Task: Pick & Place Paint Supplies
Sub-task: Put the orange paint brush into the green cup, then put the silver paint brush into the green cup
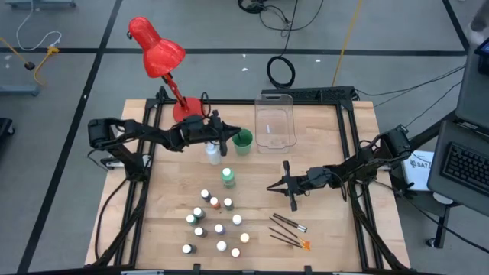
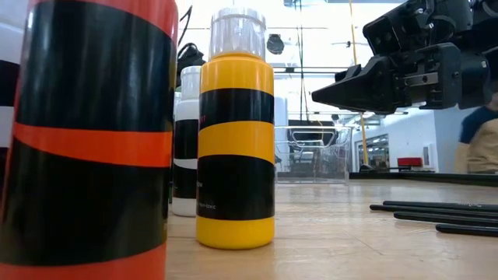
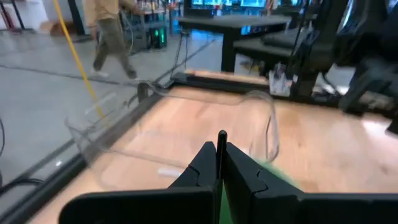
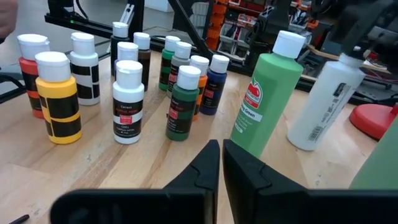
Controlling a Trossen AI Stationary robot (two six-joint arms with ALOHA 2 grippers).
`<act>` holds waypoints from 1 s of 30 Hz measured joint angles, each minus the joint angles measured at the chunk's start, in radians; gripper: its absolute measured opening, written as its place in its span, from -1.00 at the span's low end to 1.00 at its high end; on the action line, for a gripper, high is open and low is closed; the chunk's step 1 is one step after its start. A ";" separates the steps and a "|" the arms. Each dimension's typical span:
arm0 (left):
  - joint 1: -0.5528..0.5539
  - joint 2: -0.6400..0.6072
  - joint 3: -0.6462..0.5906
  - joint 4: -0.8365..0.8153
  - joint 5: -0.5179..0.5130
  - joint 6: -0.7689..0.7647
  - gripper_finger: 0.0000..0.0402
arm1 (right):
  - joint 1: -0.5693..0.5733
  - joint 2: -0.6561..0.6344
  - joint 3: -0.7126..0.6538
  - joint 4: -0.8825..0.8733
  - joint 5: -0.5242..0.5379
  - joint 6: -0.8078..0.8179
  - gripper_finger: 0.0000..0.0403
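- Left gripper [image 1: 227, 136], upper centre of the high view: arm stretched rightward from the left table edge, fingers pressed together on a thin dark brush, tips over the green cup [image 1: 243, 141], just beside the white bottle [image 1: 212, 153].
- Right gripper [image 1: 272, 186], centre right: arm reached leftward from the right edge, fingers closed on nothing, held above bare wood.
- Green bottle [image 1: 228, 177], centre, stood between the two grippers, apart from both.
- Small paint bottles [image 1: 216, 224], lower centre, clustered upright with white caps up; red-and-black bottle [image 2: 234, 140] nearest in the low view.
- Brushes [image 1: 289, 230], lower right of centre, laid side by side, well clear of the bottle cluster.
- Clear bin [image 1: 275, 121], upper centre, near the far table edge, right of the cup.
- Open wood left between right gripper and brushes.
- Wooden tabletop [image 1: 344, 153] in a dark frame; red lamp [image 1: 157, 50] at upper left; grey floor with cables beyond; a person [image 3: 112, 34] at upper left in the left wrist view.
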 joint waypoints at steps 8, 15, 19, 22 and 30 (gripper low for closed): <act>0.002 0.002 -0.002 -0.016 0.015 -0.013 -0.75 | 0.000 0.000 0.000 0.000 -0.003 -0.021 -0.93; 0.001 0.000 -0.001 0.006 0.111 -0.024 -0.31 | 0.000 0.000 0.000 0.000 -0.003 -0.020 -0.93; 0.001 -0.011 -0.001 0.002 0.110 -0.045 0.01 | 0.000 0.000 0.000 0.000 -0.003 -0.019 -0.93; 0.001 -0.038 -0.001 -0.001 0.134 -0.059 0.20 | 0.000 0.000 0.000 -0.001 -0.004 -0.019 -0.93; -0.015 -0.373 -0.001 -0.267 0.272 -0.077 0.39 | 0.000 0.000 0.000 -0.007 -0.004 -0.018 -0.93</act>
